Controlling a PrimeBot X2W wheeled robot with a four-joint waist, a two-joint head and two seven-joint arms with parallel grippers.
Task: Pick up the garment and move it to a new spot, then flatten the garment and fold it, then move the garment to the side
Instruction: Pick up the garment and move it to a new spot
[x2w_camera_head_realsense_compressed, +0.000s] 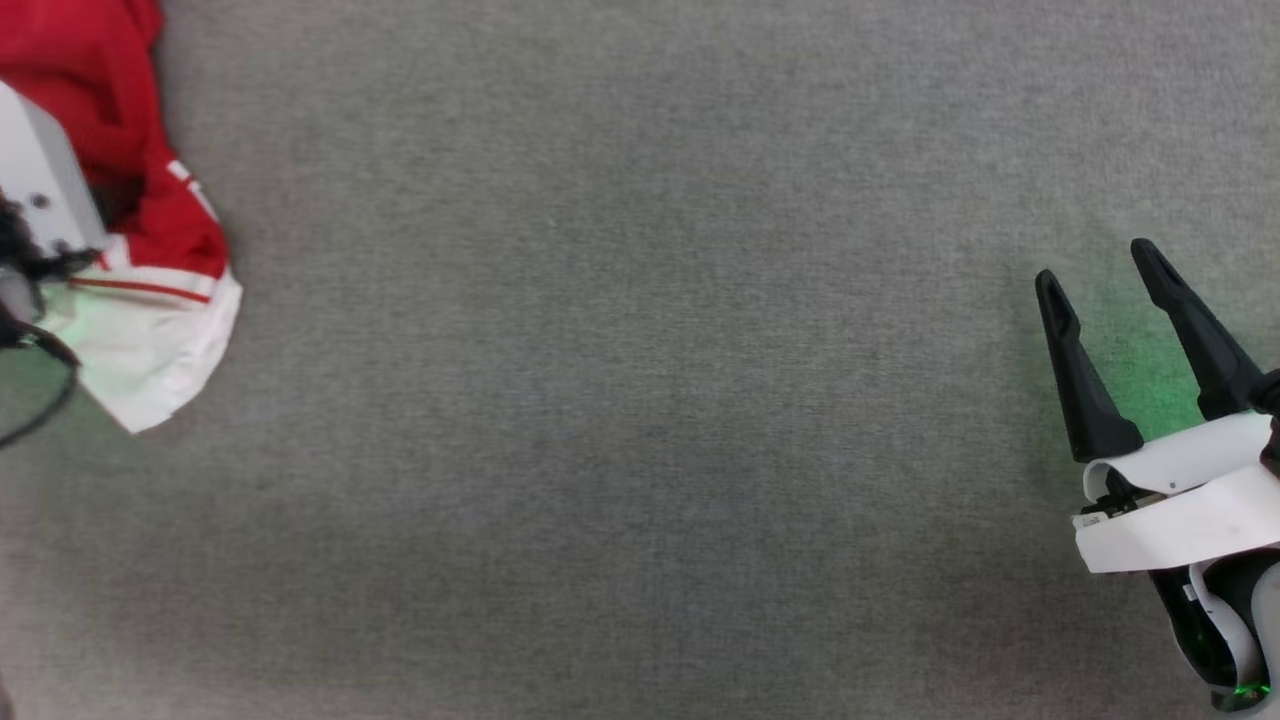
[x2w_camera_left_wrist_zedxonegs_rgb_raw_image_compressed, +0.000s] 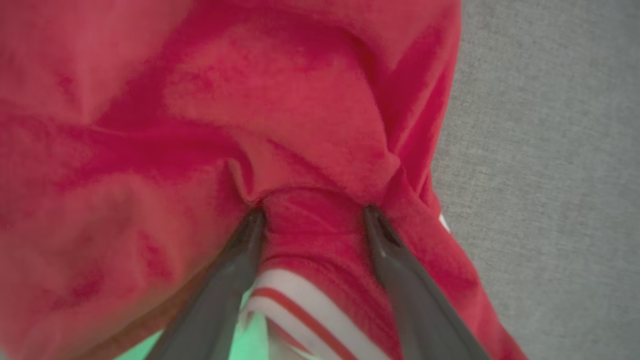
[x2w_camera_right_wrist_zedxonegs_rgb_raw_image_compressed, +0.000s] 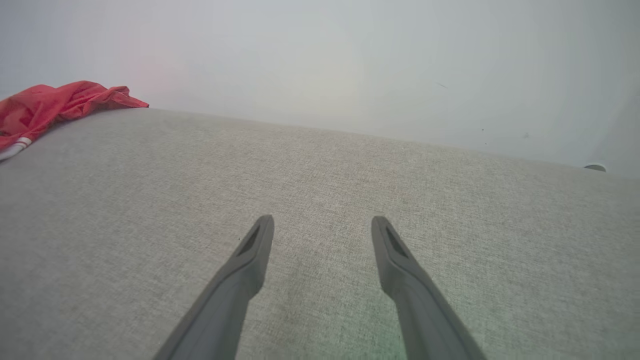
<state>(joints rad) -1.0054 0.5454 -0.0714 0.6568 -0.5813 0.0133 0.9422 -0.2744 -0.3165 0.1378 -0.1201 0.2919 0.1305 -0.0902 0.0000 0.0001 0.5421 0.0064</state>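
The garment (x2w_camera_head_realsense_compressed: 150, 250), red with a white sleeve and red-white striped trim, lies bunched at the upper left edge of the grey surface (x2w_camera_head_realsense_compressed: 620, 400). My left arm's pale wrist (x2w_camera_head_realsense_compressed: 35, 185) hangs over it. In the left wrist view my left gripper (x2w_camera_left_wrist_zedxonegs_rgb_raw_image_compressed: 314, 214) stands open, both fingertips pressed into the red cloth (x2w_camera_left_wrist_zedxonegs_rgb_raw_image_compressed: 280, 100) with a ridge of it between them. Striped trim (x2w_camera_left_wrist_zedxonegs_rgb_raw_image_compressed: 300, 305) shows below the tips. My right gripper (x2w_camera_head_realsense_compressed: 1100, 272) is open over bare surface at the lower right, far from the garment (x2w_camera_right_wrist_zedxonegs_rgb_raw_image_compressed: 60, 102). In the right wrist view that gripper (x2w_camera_right_wrist_zedxonegs_rgb_raw_image_compressed: 322, 220) holds nothing.
The grey fabric surface (x2w_camera_right_wrist_zedxonegs_rgb_raw_image_compressed: 320, 190) ends at a far edge with a pale wall (x2w_camera_right_wrist_zedxonegs_rgb_raw_image_compressed: 350, 60) behind it. A small pale object (x2w_camera_right_wrist_zedxonegs_rgb_raw_image_compressed: 595, 167) sits past that edge at the right. A dark cable (x2w_camera_head_realsense_compressed: 40, 400) loops at the left edge.
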